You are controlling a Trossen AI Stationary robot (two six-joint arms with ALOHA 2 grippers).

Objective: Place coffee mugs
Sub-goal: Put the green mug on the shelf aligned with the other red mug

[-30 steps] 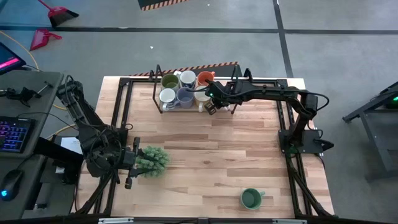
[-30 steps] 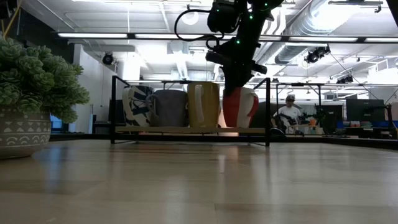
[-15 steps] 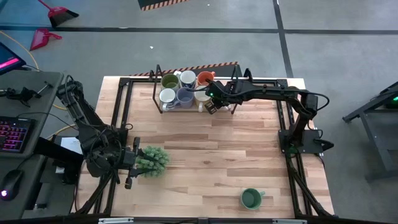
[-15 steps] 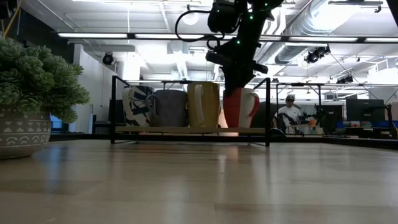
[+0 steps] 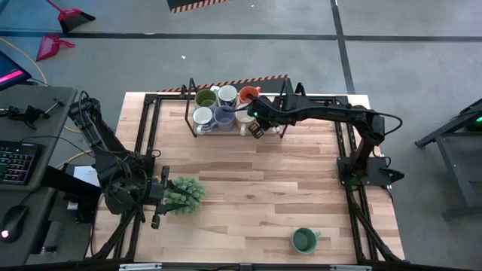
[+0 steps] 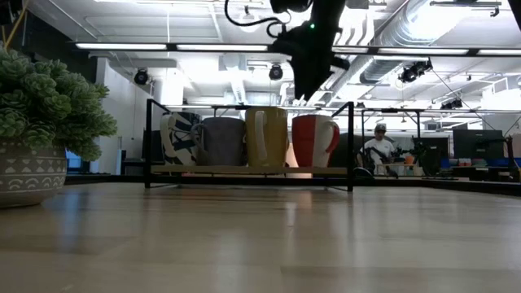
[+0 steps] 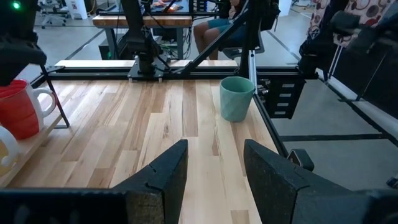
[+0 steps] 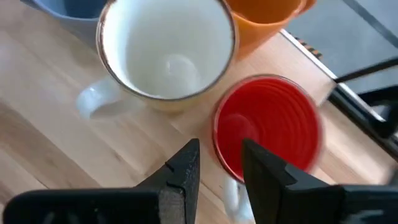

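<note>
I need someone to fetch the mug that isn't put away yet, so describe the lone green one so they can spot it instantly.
Start at the wooden table; its far edge holds a black wire rack crowded with mugs. The green mug stands by the near edge, toward the right arm's side. Nothing stands next to it, and it is outside the rack.

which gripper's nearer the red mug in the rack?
Right. The right gripper hangs open just above the red mug. The left gripper waits at the plant, far across the table.
</note>
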